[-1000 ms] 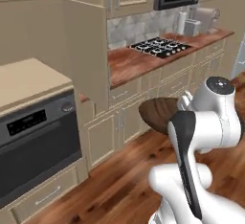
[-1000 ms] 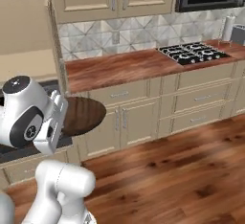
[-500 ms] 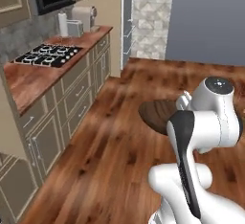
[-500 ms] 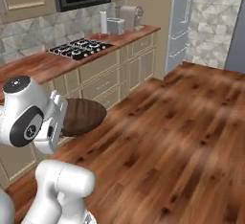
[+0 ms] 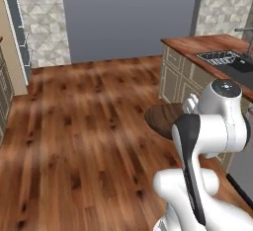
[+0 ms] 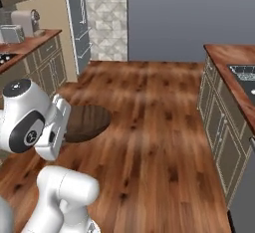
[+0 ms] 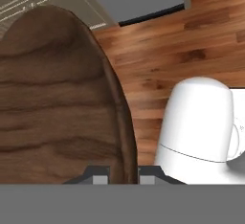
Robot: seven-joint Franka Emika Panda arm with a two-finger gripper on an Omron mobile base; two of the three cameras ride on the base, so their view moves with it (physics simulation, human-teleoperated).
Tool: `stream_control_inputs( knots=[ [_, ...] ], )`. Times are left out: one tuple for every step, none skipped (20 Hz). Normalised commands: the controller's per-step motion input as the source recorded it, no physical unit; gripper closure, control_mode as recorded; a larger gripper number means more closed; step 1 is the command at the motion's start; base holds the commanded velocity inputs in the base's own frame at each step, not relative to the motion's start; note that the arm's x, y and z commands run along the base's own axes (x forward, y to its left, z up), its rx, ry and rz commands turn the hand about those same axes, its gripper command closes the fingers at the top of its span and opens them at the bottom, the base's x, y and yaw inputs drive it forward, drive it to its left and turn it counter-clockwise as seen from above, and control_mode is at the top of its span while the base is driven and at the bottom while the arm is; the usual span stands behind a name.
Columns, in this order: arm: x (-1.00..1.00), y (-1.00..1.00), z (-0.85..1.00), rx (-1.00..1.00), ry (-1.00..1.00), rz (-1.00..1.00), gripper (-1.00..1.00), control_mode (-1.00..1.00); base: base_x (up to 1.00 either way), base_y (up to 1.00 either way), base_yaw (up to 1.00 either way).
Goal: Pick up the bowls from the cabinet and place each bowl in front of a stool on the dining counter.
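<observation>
Over wood floor point(image 5: 89, 126), 1 bowl point(image 7: 57, 98) in closed jaws.

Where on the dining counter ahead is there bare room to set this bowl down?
The bowl is pinched by its rim in the shut tool. On the dining counter, the bare patch is the far end, bordered by the counter's end edge and the sink. Closer in it is crowded: the sink basin and faucet take up the top.
</observation>
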Motion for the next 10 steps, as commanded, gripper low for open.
stream_control_inputs(
  knots=[
    [0.0,0.0,0.0,0.0,0.0,0.0,1.0,1.0,0.46,-0.23,-0.31],
    [0.0,0.0,0.0,0.0,0.0,0.0,1.0,1.0,0.42,-0.31,-0.16],
    [0.0,0.0,0.0,0.0,0.0,0.0,1.0,1.0,0.27,-0.32,-0.06],
    [0.0,0.0,0.0,0.0,0.0,0.0,1.0,1.0,0.14,-0.34,-0.03],
    [0.0,0.0,0.0,0.0,0.0,0.0,1.0,1.0,0.0,-0.34,-0.01],
    [0.0,0.0,0.0,0.0,0.0,0.0,1.0,1.0,0.0,-0.37,-0.04],
    [0.0,0.0,0.0,0.0,0.0,0.0,1.0,1.0,0.0,-0.44,-0.07],
    [0.0,0.0,0.0,0.0,0.0,0.0,1.0,1.0,-0.07,-0.57,-0.1],
    [0.0,0.0,0.0,0.0,0.0,0.0,1.0,1.0,-0.16,-0.64,-0.11],
    [0.0,0.0,0.0,0.0,0.0,0.0,1.0,1.0,-0.17,-0.71,-0.12]
  ],
)
